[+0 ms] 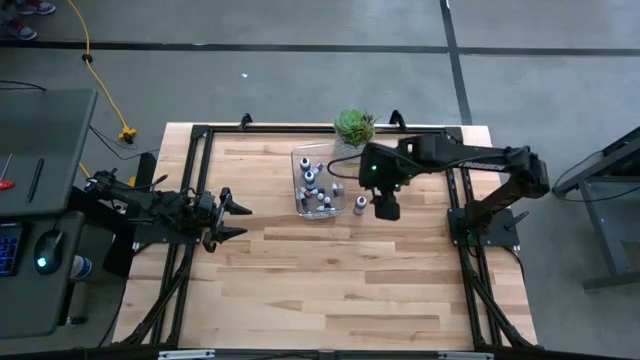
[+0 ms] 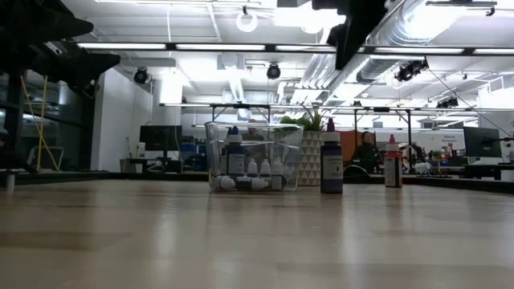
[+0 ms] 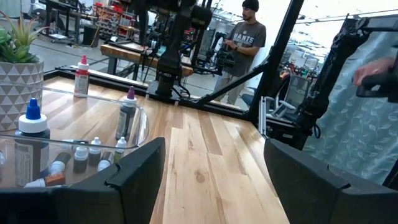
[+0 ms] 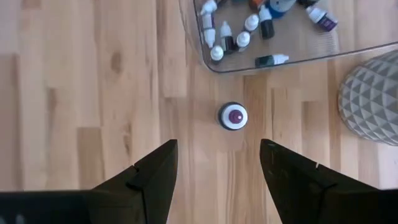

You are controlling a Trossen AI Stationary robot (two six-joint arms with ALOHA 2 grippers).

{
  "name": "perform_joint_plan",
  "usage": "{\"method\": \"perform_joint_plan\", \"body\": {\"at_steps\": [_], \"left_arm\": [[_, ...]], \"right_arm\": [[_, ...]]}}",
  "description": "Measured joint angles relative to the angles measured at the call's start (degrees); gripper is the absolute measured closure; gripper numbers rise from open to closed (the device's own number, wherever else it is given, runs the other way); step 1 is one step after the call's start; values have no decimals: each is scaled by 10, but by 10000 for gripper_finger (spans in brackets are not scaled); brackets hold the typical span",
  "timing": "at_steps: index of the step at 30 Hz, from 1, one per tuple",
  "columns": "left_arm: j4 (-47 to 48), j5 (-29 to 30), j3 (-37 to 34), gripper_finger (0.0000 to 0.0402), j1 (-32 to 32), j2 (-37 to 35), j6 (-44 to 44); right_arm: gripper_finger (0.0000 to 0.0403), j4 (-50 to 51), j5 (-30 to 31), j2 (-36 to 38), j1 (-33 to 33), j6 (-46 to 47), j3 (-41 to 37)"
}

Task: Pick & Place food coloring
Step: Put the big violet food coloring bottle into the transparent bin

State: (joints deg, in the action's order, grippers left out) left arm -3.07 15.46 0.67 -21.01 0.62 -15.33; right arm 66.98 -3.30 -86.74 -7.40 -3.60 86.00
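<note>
The clear bin (image 1: 313, 182) sits near the far edge of the table (image 1: 330, 290), about midway along that edge, with the potted succulent (image 1: 354, 125) just beyond it toward the far edge; inside the bin lie and stand most of the food coloring bottles (image 4: 242, 28), small whitish droppers with a few darker ones, and a taller blue-capped bottle (image 3: 30, 134) stands among them; outside the bin, a purple-capped bottle (image 4: 233, 116) stands upright on the bare wood just beside the bin's right wall, apart from it; a red bottle (image 2: 392, 163) stands upright farther toward the table's right side, near the far edge; the right gripper (image 4: 217, 163) hangs above the table just to the right of the bin, pointing straight down, its jaws spread wide and holding nothing, and in the right wrist view the purple-capped bottle shows just ahead of the gap between them, not yet enclosed; the left gripper (image 1: 236, 220) waits over the left part of the table, well apart from the bin, its jaws likewise spread and empty; a person (image 3: 244, 38) stands in the room beyond the table's right side.
</note>
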Motion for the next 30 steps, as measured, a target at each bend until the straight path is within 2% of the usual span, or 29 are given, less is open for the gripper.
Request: {"method": "perform_joint_plan", "body": {"at_steps": [7,14,19,23,30], "left_arm": [[0,0,0,130,0,0,0],[0,0,0,130,0,0,0],[0,0,0,130,0,0,0],[0,0,0,130,0,0,0],[0,0,0,130,0,0,0]], "right_arm": [[185,-96,14,0,-11,-25,-96],[185,-183,12,0,-28,2,-185],[185,-222,15,0,-34,23,-219],[185,-260,-14,0,-39,55,-238],[185,-305,-11,-5,-38,75,-262]]}}
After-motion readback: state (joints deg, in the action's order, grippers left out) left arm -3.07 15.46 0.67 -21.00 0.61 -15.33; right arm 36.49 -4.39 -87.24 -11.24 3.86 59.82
